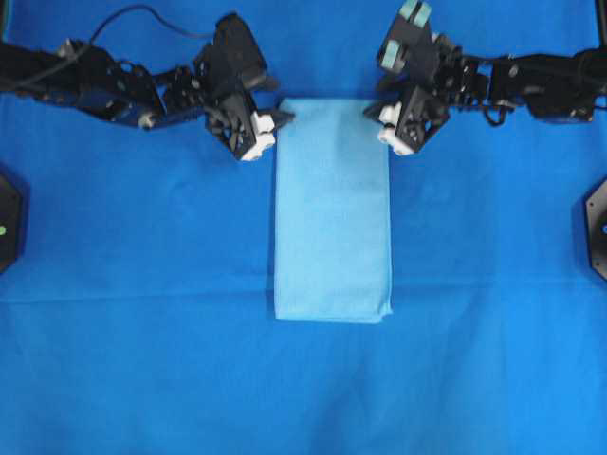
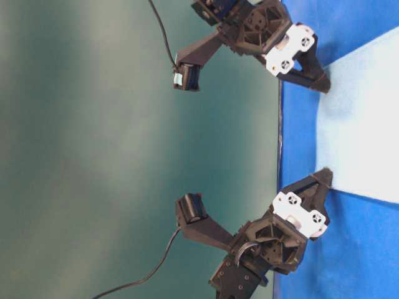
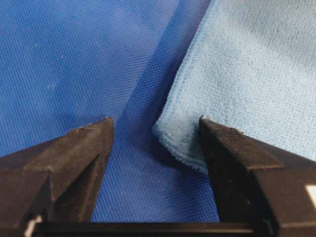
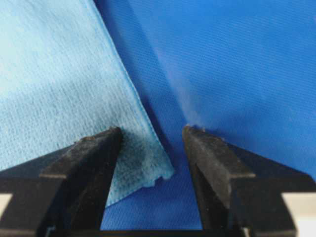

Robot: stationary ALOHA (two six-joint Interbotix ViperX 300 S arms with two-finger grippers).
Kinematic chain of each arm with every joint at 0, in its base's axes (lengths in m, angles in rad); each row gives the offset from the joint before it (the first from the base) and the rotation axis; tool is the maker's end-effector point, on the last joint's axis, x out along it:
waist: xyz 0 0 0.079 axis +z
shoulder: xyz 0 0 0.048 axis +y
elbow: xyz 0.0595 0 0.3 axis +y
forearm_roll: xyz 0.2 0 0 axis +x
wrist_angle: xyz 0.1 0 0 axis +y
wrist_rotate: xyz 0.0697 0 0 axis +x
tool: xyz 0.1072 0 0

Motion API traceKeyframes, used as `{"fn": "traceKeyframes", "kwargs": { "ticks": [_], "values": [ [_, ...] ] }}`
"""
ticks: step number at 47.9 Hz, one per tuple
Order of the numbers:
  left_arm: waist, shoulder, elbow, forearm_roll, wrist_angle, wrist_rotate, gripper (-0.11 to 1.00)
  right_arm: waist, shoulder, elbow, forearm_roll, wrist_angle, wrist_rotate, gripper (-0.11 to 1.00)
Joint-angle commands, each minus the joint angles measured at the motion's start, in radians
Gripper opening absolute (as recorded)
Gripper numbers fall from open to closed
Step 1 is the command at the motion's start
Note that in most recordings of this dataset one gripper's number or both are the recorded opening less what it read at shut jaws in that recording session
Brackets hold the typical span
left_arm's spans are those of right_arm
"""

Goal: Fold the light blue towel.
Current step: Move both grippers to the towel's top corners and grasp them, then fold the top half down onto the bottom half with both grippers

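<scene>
My left gripper [image 3: 155, 129] stands spread, one finger over the dark blue backdrop cloth [image 1: 133, 379] and the other at the corner of the light blue towel [image 1: 332, 209], whose stitched hem sits between the jaws; nothing is pinched. My right gripper [image 4: 152, 132] is likewise spread wide across the towel's other far corner, one finger over the towel and one over the backdrop, the corner tip lying free between them. I can read no writing or brand anywhere. From overhead, the towel lies as a tall narrow rectangle in the middle of the backdrop, its top edge between the two grippers, its long edges straight, its bottom edge just past a crease in the backdrop. On either side and below the towel I see bare backdrop.
</scene>
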Motion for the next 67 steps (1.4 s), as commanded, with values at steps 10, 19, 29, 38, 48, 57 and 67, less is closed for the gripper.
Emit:
{"fn": "traceKeyframes", "kwargs": {
  "ticks": [10,19,29,38,48,57,67],
  "values": [
    [0.005,-0.005,-0.011,0.002,0.006,0.002,0.37,-0.002,-0.006,-0.002,0.003,0.021,0.002,0.47],
    [0.005,-0.005,-0.012,0.002,0.011,0.026,0.03,-0.002,-0.008,0.002,0.003,0.031,0.002,0.03],
    [0.005,-0.014,-0.011,0.002,0.012,0.034,0.03,-0.003,-0.009,-0.005,0.003,0.032,0.002,0.03],
    [0.023,-0.066,-0.011,0.005,0.018,0.038,0.03,-0.020,-0.044,-0.021,-0.002,0.072,-0.003,0.03],
    [0.064,-0.097,-0.017,0.005,0.018,0.118,0.03,-0.063,-0.089,-0.048,-0.032,0.124,-0.012,0.03],
    [0.075,-0.097,-0.029,0.005,0.017,0.147,0.03,-0.069,-0.092,-0.058,-0.035,0.130,-0.012,0.03],
    [0.071,-0.106,-0.064,0.005,0.026,0.158,0.03,-0.069,-0.112,-0.052,-0.031,0.132,0.005,0.03]
  ]
}}
